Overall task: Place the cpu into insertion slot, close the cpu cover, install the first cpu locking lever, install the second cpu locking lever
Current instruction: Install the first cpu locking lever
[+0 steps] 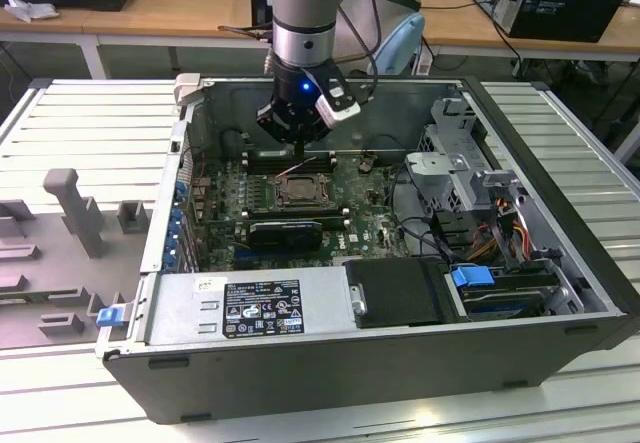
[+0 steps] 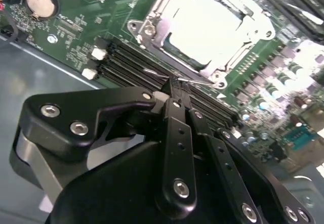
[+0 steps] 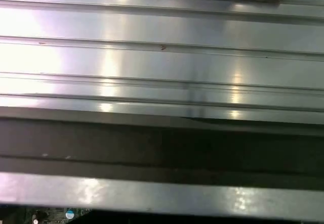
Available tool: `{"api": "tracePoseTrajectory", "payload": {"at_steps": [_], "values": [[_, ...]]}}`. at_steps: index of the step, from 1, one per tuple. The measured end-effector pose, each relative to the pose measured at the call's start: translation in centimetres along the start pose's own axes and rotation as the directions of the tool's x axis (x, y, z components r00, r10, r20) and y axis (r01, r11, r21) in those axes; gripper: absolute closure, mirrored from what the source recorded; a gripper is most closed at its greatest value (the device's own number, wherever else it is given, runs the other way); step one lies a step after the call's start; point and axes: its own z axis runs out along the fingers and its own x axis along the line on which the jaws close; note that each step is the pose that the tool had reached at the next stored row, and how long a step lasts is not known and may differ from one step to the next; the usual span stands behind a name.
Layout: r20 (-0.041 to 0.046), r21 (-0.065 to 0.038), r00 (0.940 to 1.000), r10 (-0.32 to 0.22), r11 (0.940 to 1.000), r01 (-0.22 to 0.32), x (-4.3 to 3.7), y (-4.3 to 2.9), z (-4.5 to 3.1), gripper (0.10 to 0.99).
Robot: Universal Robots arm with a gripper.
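Observation:
My gripper [image 1: 298,149] hangs inside the open computer case, just behind the insertion slot [image 1: 299,191] on the green motherboard. In the second wrist view the gripper [image 2: 175,89] is shut, its black fingertips [image 2: 179,105] pressed together. They rest against a thin wire locking lever [image 2: 195,82] at the socket's edge. The silvery cpu cover [image 2: 158,32] lies flat on the socket. The pale cpu [image 2: 205,29] shows through its square window. In the exterior view a lever [image 1: 298,169] slants up from the socket toward the gripper.
Long black memory slots [image 2: 126,64] run between the gripper and the socket, and a coin battery [image 2: 40,2] sits beyond them. The case holds a power supply [image 1: 250,308], a drive cage [image 1: 450,163] and cables [image 1: 500,225]. A ribbed metal table [image 3: 162,47] surrounds the case.

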Motion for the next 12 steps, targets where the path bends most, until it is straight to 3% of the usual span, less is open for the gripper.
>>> {"api": "tracePoseTrajectory", "payload": {"at_steps": [7, 12], "values": [[0.0, 0.0, 1.0, 0.0, 1.0, 0.0, -1.1, -0.01, 1.28, 0.98], [0.0, 0.0, 1.0, 0.003, 1.0, -0.003, -1.17, -0.09, 1.65, 0.98]]}}
